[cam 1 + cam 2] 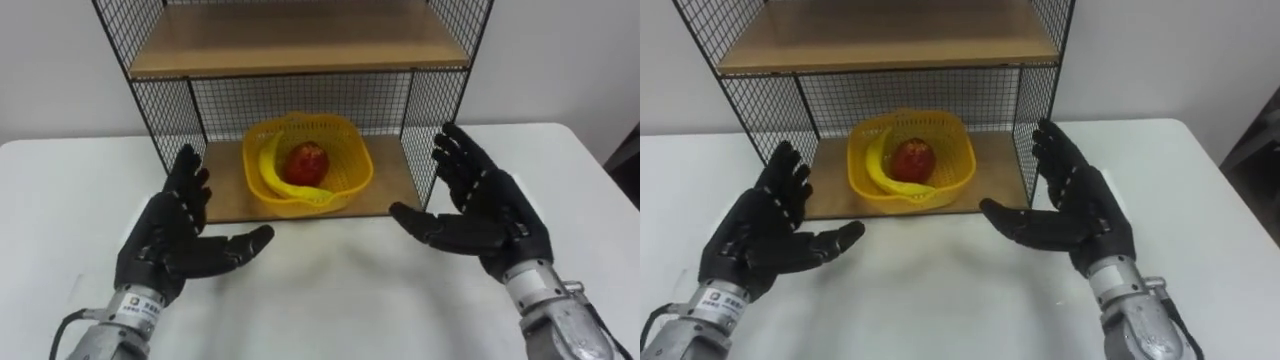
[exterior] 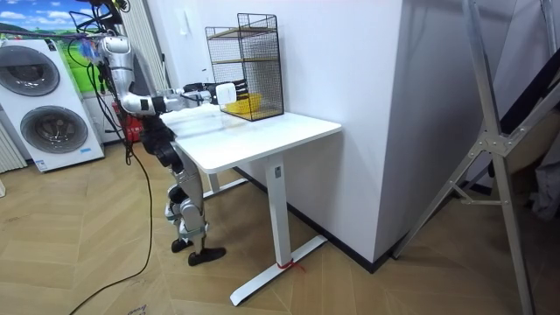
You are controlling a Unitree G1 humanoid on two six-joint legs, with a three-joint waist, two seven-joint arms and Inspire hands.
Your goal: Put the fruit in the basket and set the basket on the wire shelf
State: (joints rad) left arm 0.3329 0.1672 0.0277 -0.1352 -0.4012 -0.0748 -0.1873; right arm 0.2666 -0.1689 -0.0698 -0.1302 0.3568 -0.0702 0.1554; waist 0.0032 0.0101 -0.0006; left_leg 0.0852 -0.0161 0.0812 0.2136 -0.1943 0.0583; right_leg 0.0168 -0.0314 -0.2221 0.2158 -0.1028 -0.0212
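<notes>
The yellow basket (image 1: 355,168) sits on the lower wooden board of the wire shelf (image 1: 300,98), at about 12 o'clock from the middle of the eye views. A red apple (image 1: 308,160) lies inside it. A banana (image 1: 271,172) curves along the basket's inner wall at 9 o'clock from the apple. The shelf stands at the far side of the white surface (image 1: 330,300), against the wall.

Both hands hover over the surface in front of the shelf, apart from the basket. The left hand (image 1: 170,240) is at 8 o'clock from the basket. It is wide open, fingers straight and spread, palm turned inward and thumb pointing toward 3 o'clock, and it holds nothing. The right hand (image 1: 490,205) is at 4 o'clock from the basket. It is likewise wide open and empty, its palm facing the left hand and its thumb reaching toward 9 o'clock.

In the room view the robot stands at the surface's end on the room view's left, with both arms stretched toward the shelf. A washing machine (image 2: 44,114) stands behind it.
</notes>
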